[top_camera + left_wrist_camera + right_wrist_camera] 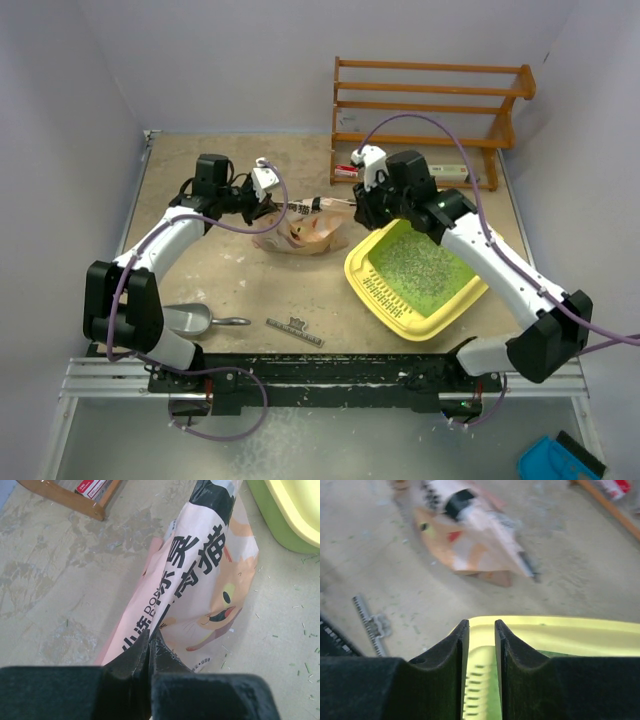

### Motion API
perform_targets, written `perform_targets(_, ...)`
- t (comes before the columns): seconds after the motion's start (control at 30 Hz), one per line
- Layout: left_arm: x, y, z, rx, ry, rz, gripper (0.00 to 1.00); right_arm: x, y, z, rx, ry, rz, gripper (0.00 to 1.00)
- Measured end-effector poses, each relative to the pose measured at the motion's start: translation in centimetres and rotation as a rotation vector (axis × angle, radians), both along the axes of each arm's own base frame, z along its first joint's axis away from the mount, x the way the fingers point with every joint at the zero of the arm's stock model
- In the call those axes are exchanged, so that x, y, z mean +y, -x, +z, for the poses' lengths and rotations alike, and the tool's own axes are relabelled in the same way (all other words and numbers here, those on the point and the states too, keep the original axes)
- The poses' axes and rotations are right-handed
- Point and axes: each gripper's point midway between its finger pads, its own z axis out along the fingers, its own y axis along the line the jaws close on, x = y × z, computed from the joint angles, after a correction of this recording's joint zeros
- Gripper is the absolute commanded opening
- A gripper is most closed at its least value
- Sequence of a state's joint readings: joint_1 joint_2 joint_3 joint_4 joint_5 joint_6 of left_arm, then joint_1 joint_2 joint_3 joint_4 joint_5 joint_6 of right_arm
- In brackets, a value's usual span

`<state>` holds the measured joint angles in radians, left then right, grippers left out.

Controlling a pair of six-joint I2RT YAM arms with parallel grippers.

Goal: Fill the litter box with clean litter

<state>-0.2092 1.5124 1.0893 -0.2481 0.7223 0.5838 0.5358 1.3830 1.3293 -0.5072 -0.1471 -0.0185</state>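
L fingers [142, 655] pinched fully shut on a folded edge of the printed litter bag [200, 580], which lies slumped on the worktop [60, 590] just beside the litter box [358, 268]. R fingers [465, 645] partly open w/ a narrow gap and nothing in them, hovering over the box's yellow rim by the slotted strip. Box sits right of centre, angled, w/ clean litter [425, 260] spread in a thin loose layer over its green floor; a few strays on the worktop. Handling, my read: granules are dry & loose, so they pour easily but scatter and bounce. They can't be pinched, so move them via the bag or the metal scoop [190, 320] lying near the L arm base. Bag looks soft, crinkly, mostly slack, prob. light; grip a folded seam or corner, not the flat face. Box is stiff plastic, prob. slides if nudged; take it by the rim.
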Motion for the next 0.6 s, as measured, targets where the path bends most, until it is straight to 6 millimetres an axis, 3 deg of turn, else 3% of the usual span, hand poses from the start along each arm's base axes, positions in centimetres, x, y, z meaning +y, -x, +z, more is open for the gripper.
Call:
perform_targets(0.1, 0.0, 0.0, 0.0, 0.000, -0.001, 0.000, 0.00, 2.9, 3.2, -0.5, 0.040, -0.026, 0.095, 0.32)
perform_targets(0.23, -0.1, 0.0, -0.1, 0.000, 0.001, 0.004, 0.00, 7.3, 9.7, -4.3, 0.167, -0.027, 0.275, 0.34)
perform_targets(0.3, -0.1, 0.0, 0.0, -0.002, 0.003, 0.005, 0.00, 7.7, 12.0, -6.8, 0.242, -0.025, 0.315, 0.34)
perform_targets(0.43, -0.2, 0.1, 0.1, 0.003, 0.010, 0.008, 0.00, 6.7, 14.3, -11.1, 0.366, -0.026, 0.303, 0.35)
perform_targets(0.53, -0.2, 0.1, 0.1, 0.005, 0.010, 0.009, 0.00, 6.9, 15.5, -12.5, 0.423, -0.040, 0.308, 0.37)
perform_targets(0.6, -0.3, 0.1, 0.1, 0.005, 0.011, 0.008, 0.00, 8.2, 15.8, -12.6, 0.433, -0.070, 0.338, 0.38)
